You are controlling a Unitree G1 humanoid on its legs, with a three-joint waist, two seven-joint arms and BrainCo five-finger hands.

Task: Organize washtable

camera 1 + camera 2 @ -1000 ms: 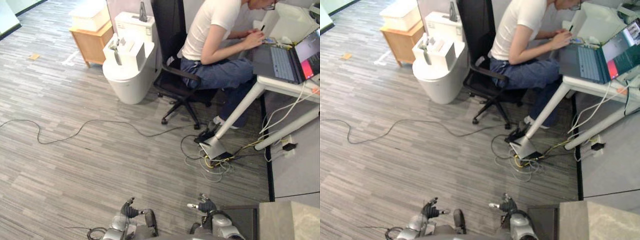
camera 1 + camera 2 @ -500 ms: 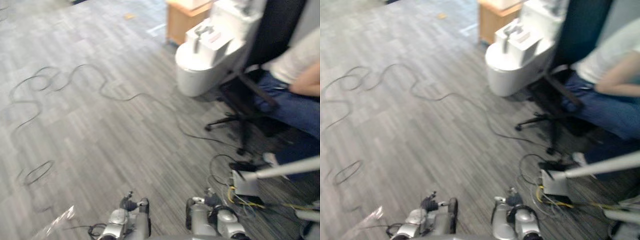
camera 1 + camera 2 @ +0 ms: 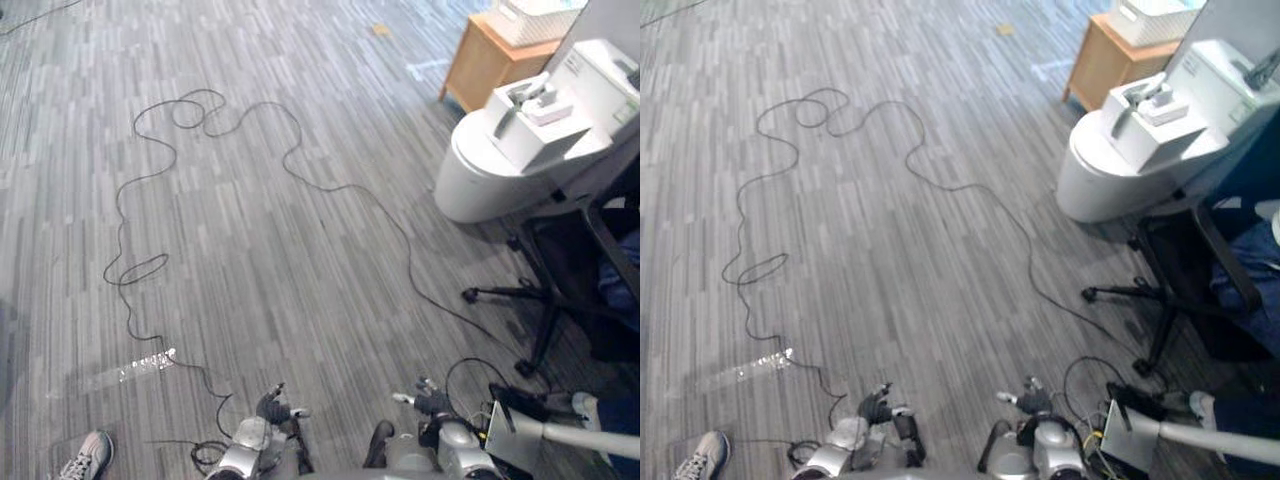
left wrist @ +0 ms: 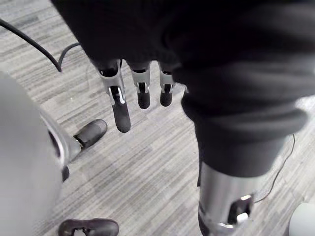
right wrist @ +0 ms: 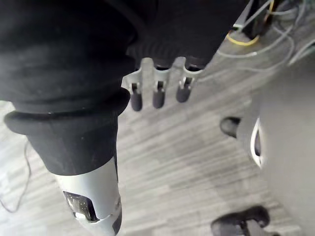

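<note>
**Tidying not yet begun: both hands empty over open floor**

The left hand (image 3: pixel 272 408) and the right hand (image 3: pixel 432 402) hang low in front of the robot. On each, the fingers are straight and slightly apart, and they hold nothing. Where the washtable stands cannot be told, so the task looks to be at its very start, with all the sorting still to do and the table yet to be reached.

Ahead and to the robot's left, the grey plank floor (image 3: pixel 300 240) lies wide open, apart from a long black cable winding across it in loops, a clear plastic wrapper (image 3: pixel 135 368) lying flat and a person's shoe (image 3: pixel 88 455) at the near left corner. The right side is crowded. A white toilet (image 3: pixel 480 185) carries a box (image 3: pixel 535 135) on its lid, with a wooden cabinet (image 3: pixel 480 65) behind it. Nearer the robot is a black office chair (image 3: pixel 565 265) with its wheeled base spread out. A white desk leg (image 3: pixel 590 436) lies just beside the right hand. The left side looks the safer way to move.
</note>
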